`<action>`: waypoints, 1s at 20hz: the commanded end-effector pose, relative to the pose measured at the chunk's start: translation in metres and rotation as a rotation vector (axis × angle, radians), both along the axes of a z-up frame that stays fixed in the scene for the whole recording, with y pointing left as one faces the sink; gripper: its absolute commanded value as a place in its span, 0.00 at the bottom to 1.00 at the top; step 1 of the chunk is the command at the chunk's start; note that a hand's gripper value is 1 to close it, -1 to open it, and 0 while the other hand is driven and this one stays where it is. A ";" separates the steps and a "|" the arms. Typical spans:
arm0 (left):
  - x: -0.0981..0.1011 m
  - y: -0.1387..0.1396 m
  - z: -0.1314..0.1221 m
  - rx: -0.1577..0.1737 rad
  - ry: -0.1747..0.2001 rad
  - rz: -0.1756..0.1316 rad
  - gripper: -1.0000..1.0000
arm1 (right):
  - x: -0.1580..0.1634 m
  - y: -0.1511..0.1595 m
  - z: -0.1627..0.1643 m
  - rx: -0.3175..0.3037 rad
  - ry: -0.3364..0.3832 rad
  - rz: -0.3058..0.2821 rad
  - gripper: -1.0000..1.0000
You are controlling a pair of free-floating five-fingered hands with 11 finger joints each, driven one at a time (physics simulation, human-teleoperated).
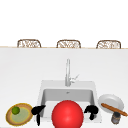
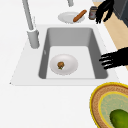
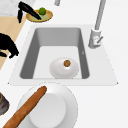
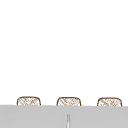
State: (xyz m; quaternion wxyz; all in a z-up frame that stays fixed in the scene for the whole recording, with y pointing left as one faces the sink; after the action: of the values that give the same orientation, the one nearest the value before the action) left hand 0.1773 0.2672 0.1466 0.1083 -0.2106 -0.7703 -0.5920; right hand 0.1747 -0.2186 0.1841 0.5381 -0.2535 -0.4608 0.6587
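My left hand point(image 1: 37, 111) hovers with straight, spread fingers over the sink's point(image 1: 42, 86) front left edge, next to a woven plate point(image 1: 9, 117) holding a green lime point(image 1: 16, 110). In the left side view the left hand point(image 2: 115, 59) reaches over the sink rim point(image 2: 101, 62). My right hand point(image 1: 91, 111) hangs relaxed at the front right corner, holding nothing. It is close to a white plate point(image 1: 113, 99) with a brown bread stick point(image 1: 113, 109) and a dark jar point(image 1: 115, 118). A white bowl point(image 2: 70, 65) with a small brown thing point(image 2: 60, 65) lies in the basin.
A big red ball point(image 1: 67, 114) covers the front of the basin in the front view. The tall faucet point(image 1: 67, 72) stands behind the sink. Three wicker chair backs point(image 1: 68, 44) line the far edge of the white counter point(image 1: 22, 67).
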 end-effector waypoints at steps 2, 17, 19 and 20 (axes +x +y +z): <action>0.000 0.000 -0.023 0.006 0.049 0.128 0.00 | 0.000 0.000 0.000 0.000 0.000 0.000 0.50; 0.011 -0.019 -0.029 0.036 0.014 0.050 0.00 | 0.000 0.000 0.000 0.000 0.000 0.000 0.50; 0.011 -0.018 -0.029 0.035 0.014 0.049 0.00 | 0.000 0.000 0.000 0.000 0.000 0.000 0.50; 0.011 -0.018 -0.029 0.035 0.014 0.049 0.00 | 0.000 0.000 0.000 0.000 0.000 0.000 0.50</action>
State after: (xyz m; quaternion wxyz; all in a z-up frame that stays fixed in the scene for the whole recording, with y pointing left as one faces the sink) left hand 0.1878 0.2491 0.1177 0.1318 -0.1937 -0.7641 -0.6010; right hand 0.1747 -0.2186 0.1841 0.5381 -0.2535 -0.4608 0.6587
